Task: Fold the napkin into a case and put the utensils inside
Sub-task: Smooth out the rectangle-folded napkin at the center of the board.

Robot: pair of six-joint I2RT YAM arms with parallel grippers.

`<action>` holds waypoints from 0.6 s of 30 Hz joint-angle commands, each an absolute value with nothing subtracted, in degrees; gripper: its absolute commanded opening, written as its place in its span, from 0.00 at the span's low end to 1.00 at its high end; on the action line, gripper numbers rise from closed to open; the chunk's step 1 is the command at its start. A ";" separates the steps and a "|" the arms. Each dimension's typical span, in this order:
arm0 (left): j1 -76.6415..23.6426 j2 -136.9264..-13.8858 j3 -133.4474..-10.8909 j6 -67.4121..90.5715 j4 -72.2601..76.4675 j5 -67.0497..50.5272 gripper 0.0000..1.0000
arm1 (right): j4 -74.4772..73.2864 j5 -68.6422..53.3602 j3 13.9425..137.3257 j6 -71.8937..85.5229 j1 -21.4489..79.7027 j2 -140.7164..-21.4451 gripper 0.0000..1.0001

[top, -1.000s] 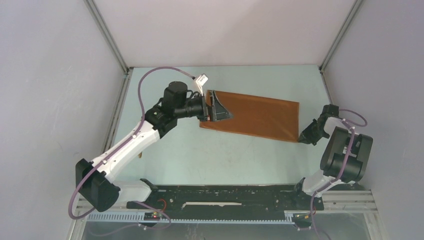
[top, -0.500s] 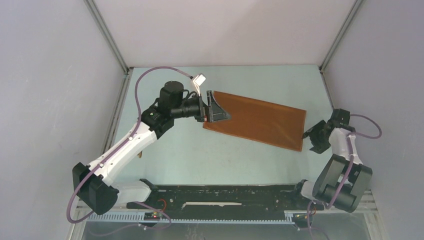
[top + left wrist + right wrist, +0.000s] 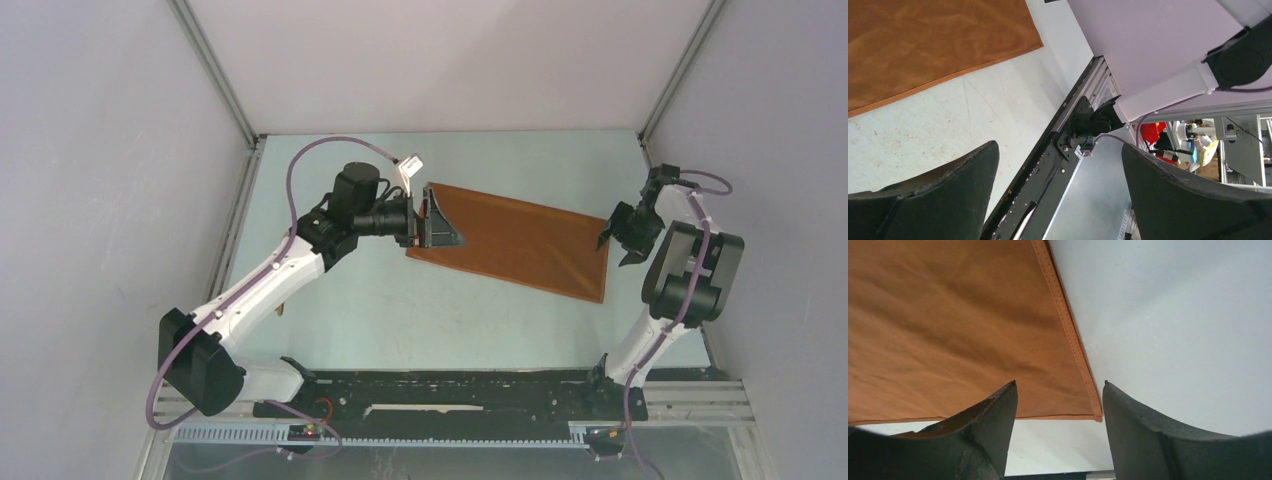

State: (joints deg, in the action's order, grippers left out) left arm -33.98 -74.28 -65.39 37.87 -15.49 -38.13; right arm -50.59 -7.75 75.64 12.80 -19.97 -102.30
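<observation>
The rust-orange napkin (image 3: 520, 245) lies flat on the pale table as a long oblong, slanting down to the right. My left gripper (image 3: 445, 222) hovers over its left end, turned sideways and wide open with nothing between the fingers. In the left wrist view the napkin (image 3: 933, 45) fills the upper left, away from the left gripper (image 3: 1058, 145). My right gripper (image 3: 615, 245) stands open just off the cloth's right edge. In the right wrist view the right gripper (image 3: 1059, 383) frames a stitched corner of the napkin (image 3: 958, 325) without touching it. A light-brown sliver (image 3: 283, 308), perhaps a utensil, peeks out beside the left forearm.
Grey enclosure walls with aluminium corner posts (image 3: 215, 70) close in the table on three sides. A black rail (image 3: 450, 395) carrying both arm bases runs along the near edge. The right arm's elbow (image 3: 700, 275) stands close to the right wall.
The right gripper has opened, let go of the napkin's near right corner and swung toward the far end of the right edge. The cloth slid slightly right. The left arm barely moved.
</observation>
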 commanded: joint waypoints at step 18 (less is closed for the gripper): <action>-29.08 -77.68 -63.77 38.72 -11.84 -41.98 0.99 | -57.27 -5.52 85.28 5.10 -16.19 -116.85 0.58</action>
